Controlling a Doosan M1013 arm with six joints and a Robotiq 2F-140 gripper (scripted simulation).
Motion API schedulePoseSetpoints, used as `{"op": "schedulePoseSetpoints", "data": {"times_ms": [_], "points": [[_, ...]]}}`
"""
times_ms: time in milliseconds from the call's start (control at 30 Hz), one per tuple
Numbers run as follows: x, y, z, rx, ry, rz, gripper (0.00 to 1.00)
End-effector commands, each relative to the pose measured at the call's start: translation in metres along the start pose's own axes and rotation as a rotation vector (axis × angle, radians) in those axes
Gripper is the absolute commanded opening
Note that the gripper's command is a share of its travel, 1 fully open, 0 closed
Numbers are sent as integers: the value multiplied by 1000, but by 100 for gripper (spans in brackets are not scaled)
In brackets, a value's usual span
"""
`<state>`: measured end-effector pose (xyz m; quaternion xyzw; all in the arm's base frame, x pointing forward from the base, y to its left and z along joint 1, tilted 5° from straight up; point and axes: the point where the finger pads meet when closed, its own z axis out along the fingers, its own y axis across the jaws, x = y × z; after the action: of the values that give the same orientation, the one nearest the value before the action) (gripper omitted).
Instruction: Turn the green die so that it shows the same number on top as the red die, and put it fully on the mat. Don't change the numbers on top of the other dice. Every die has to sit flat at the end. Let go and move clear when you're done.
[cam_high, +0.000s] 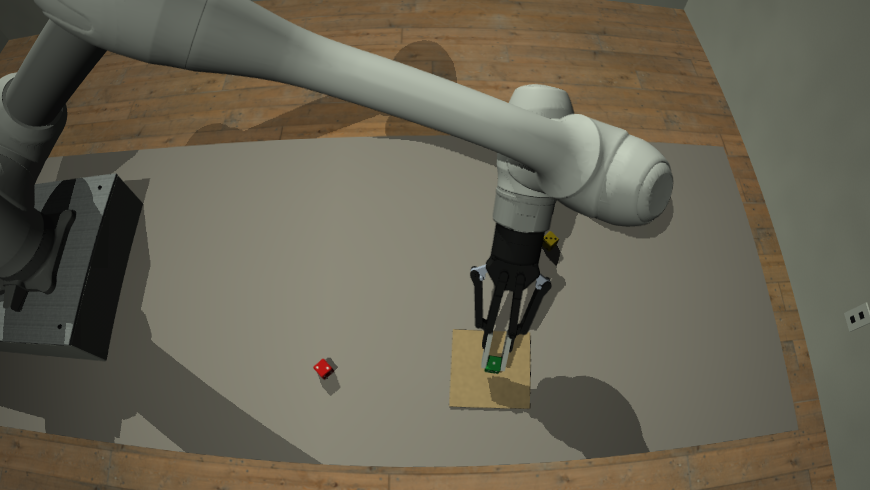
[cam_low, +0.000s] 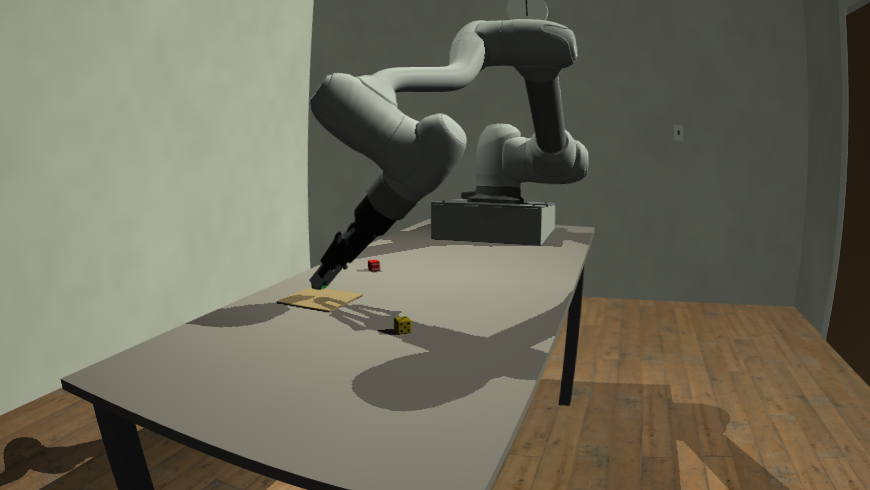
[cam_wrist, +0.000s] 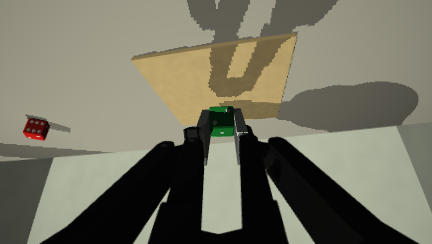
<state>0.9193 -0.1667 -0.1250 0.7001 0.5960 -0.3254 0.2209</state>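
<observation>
- One pip seems to face up on the green die (cam_high: 493, 364) (cam_low: 323, 286) (cam_wrist: 222, 121); the hand (cam_high: 495, 359) (cam_low: 317, 284) (cam_wrist: 221, 121) is clamped on it, seemingly just above the mat (cam_high: 468, 389) (cam_low: 298, 299) (cam_wrist: 175, 80).
- Two pips top the red die (cam_high: 322, 368) (cam_low: 373, 265) (cam_wrist: 36, 129), at nine o'clock from the mat overhead.
- Yellow die (cam_high: 550, 238) (cam_low: 402, 325): one o'clock, to be left alone.
- Gripping looks done; turning, flat placement and release remain.

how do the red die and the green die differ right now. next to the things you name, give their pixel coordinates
The red cube-shaped die (cam_high: 323, 368) (cam_low: 373, 265) (cam_wrist: 36, 129) shows two pips on top; the green cube-shaped die (cam_high: 493, 364) (cam_wrist: 222, 121) shows one on its upper face. The red die stands on the table, untouched, while the green die is gripped by the black end effector (cam_high: 495, 362) (cam_low: 318, 286) (cam_wrist: 222, 125). Both have white pips.
</observation>
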Motion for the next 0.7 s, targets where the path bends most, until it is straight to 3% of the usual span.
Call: {"op": "schedulePoseSetpoints", "data": {"times_ms": [0, 300, 667], "points": [[-9, 0, -9, 0, 0, 0, 21], [-32, 0, -32, 0, 0, 0, 21], [-35, 0, -35, 0, 0, 0, 21]]}}
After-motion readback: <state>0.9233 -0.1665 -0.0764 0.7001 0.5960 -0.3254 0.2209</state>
